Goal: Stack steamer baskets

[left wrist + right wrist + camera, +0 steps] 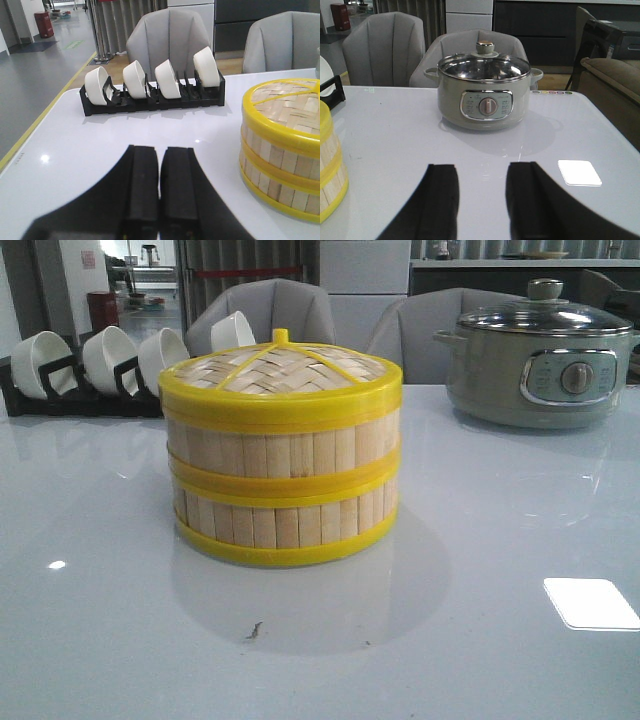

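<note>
Standing mid-worktop [120, 640], the two steamer baskets [282, 485] are already stacked squarely, the lid [282, 370] seated on top. The left hand [160, 195] is clenched and empty, the right hand [482, 195] released. Any further move should probably keep both hands well apart from the stack.

I see pale slatted bamboo steamer baskets [285, 490] with bright yellow rims, a criss-cross woven bamboo lid [290, 368], a grey-green electric pot [540, 365], and white bowls [150, 77] in a black rack [155, 100].
</note>
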